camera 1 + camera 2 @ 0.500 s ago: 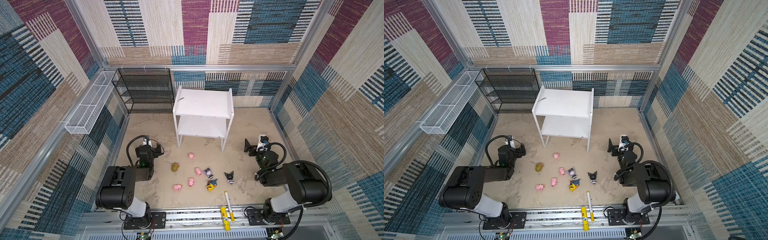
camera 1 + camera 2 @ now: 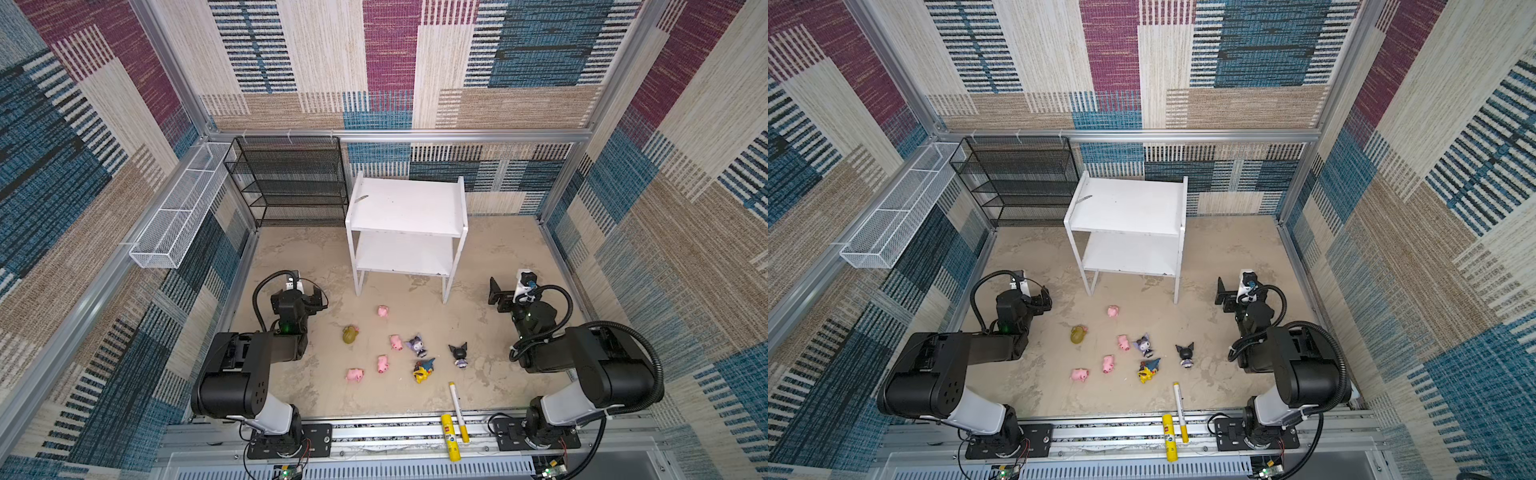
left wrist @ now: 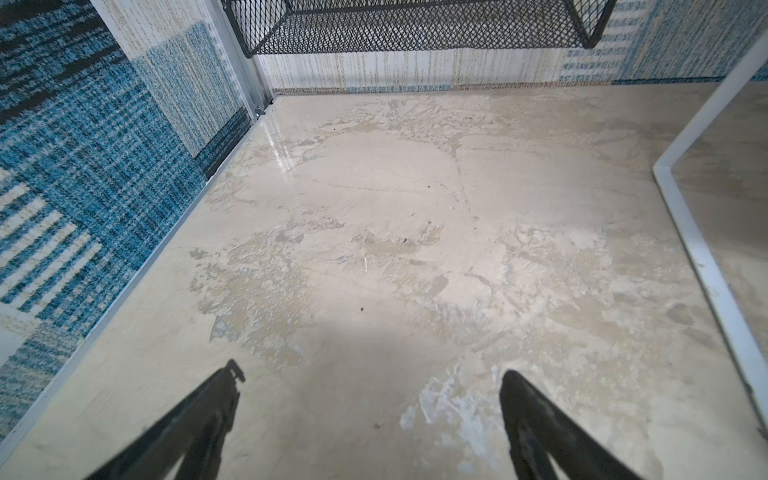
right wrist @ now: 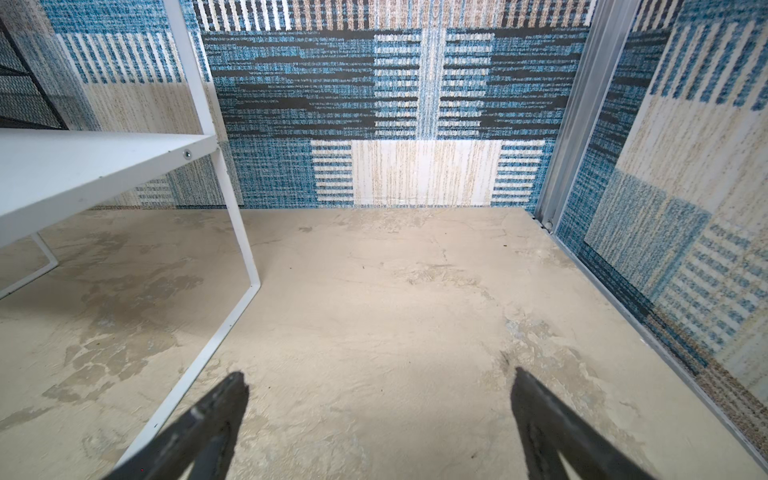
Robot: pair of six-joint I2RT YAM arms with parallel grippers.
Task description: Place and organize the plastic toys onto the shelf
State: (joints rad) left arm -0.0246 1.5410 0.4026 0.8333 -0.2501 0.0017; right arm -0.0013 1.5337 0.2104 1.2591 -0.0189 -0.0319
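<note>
The plastic toys lie on the beige floor in front of the shelf [image 2: 407, 208] in both top views. They are several pink pigs [image 2: 382, 311] [image 2: 354, 375], two black-and-purple big-eared figures [image 2: 417, 345] [image 2: 459, 354], a yellow figure with a blue hood [image 2: 424, 369] and a round olive-green toy [image 2: 350, 333]. Both boards of the white shelf are bare. My left gripper [image 2: 312, 300] [image 3: 370, 374] is open over bare floor, left of the toys. At the right, beside the shelf's leg, my right gripper [image 2: 498, 296] [image 4: 378, 378] is open too and holds nothing.
A black mesh rack [image 2: 286, 183] stands at the back left, and a white wire basket [image 2: 174, 220] hangs on the left wall. A yellow-capped marker [image 2: 457, 405] and a yellow tube [image 2: 451, 436] lie at the front edge. Walls enclose the floor closely.
</note>
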